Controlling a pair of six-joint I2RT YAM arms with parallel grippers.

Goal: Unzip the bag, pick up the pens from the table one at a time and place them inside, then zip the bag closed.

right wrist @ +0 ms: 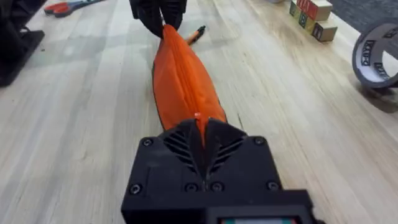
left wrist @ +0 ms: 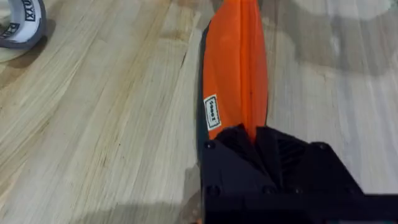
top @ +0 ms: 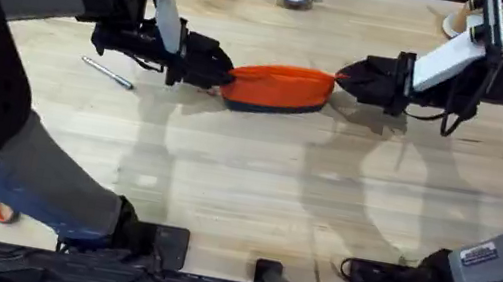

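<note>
Left gripper [top: 217, 73]: clamped on bag [top: 278, 89] end.
Right gripper [top: 344, 78]: pinching zipper end.
Risk: pull slips; bag stays shut.

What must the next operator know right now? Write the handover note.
Left pincer: shut on one end of the elongated orange fabric pouch.
Right pincer: shut on the pouch's other end, at the zipper.
Slim silver-grey pen lies on the light wooden table; orange pen lies beside the pouch's far end.
Done: both ends gripped.
Left: unzip, load both pens, zip shut.
</note>
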